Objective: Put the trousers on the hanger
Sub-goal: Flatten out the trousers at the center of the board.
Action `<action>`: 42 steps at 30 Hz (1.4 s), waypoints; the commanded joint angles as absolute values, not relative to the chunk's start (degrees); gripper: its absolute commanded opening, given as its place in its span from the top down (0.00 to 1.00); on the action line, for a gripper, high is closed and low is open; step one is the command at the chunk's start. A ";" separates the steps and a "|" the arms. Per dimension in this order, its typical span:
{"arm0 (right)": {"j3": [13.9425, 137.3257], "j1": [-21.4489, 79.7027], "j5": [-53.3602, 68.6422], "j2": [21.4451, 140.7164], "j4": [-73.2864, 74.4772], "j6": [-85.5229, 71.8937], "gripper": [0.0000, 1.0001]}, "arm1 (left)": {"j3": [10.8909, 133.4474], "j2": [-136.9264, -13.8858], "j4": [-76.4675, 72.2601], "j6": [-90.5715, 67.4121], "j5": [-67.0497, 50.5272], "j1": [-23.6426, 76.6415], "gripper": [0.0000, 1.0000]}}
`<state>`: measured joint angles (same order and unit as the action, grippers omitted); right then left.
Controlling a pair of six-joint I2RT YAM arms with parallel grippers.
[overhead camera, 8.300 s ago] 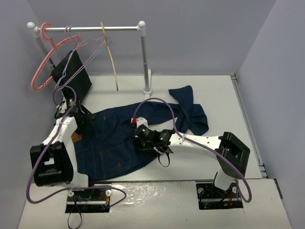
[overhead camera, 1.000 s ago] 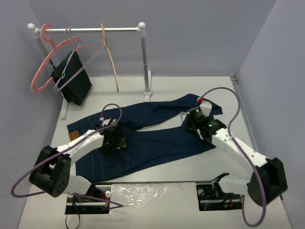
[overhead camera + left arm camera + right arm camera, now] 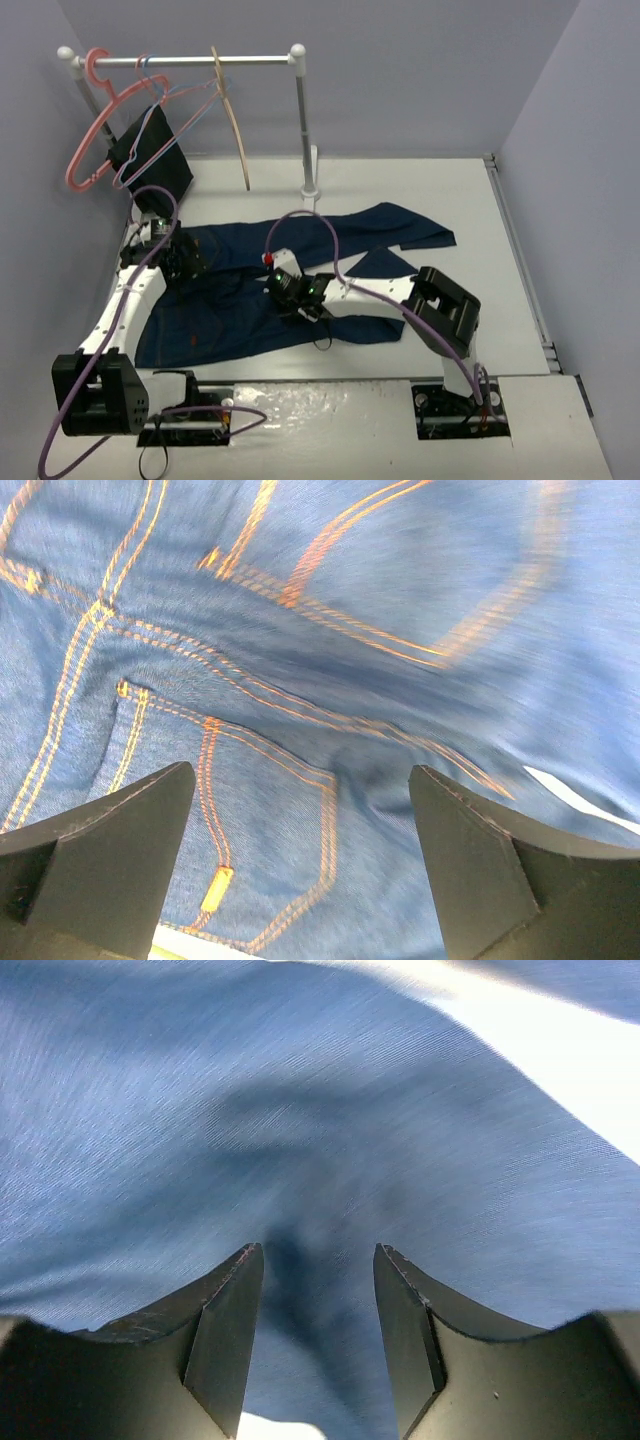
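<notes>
The dark navy trousers lie flat across the table, waist to the left and two legs reaching right. My left gripper hovers over the waist end; in the left wrist view it stands wide open above denim with orange stitching and a pocket. My right gripper is over the middle of the trousers; in the right wrist view it is partly open, with a dark crease of denim between its fingertips. The tan wooden hanger hangs on the rail at the back, away from both grippers.
A clothes rail on a white post stands at the back left. It carries a pink hanger, thin wire hangers and a black cloth. Bare white table shows beyond the legs and on the right.
Both arms have swung left: the left gripper from the trousers' middle to the waist end, the right gripper from the leg ends to the middle. The legs now lie shifted and less straight.
</notes>
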<state>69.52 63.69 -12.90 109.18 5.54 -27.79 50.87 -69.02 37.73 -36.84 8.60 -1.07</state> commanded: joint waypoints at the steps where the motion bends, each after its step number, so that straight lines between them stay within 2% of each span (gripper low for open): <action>1: 68.15 58.43 -23.64 98.28 11.55 -27.33 0.55 | 54.00 -60.36 39.97 -28.93 1.16 1.64 0.13; 8: 64.32 49.69 -25.32 96.08 13.62 -29.77 0.56 | 50.94 -55.06 39.17 -22.63 -9.60 6.34 0.13; 13: 63.07 45.97 -26.50 98.13 13.71 -32.16 0.56 | 48.96 -51.16 36.18 -19.96 -11.44 6.64 0.13; 19: 64.42 45.26 -25.02 101.68 12.83 -31.82 0.56 | 47.29 -47.35 33.14 -19.69 -10.11 6.50 0.12; 35: 62.23 45.21 -22.63 104.08 8.97 -32.94 0.60 | 47.62 -48.22 33.41 -19.35 -8.42 6.58 0.12; 38: 62.14 44.88 -23.45 104.15 8.96 -32.92 0.63 | 47.55 -48.46 33.40 -19.34 -8.61 6.54 0.13; 42: 61.23 44.62 -25.06 104.01 9.05 -33.09 0.78 | 47.55 -48.52 33.40 -19.34 -8.70 6.58 0.13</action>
<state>62.08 44.97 -22.19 104.81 9.46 -31.86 46.89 -48.34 36.51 -20.12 -8.71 6.39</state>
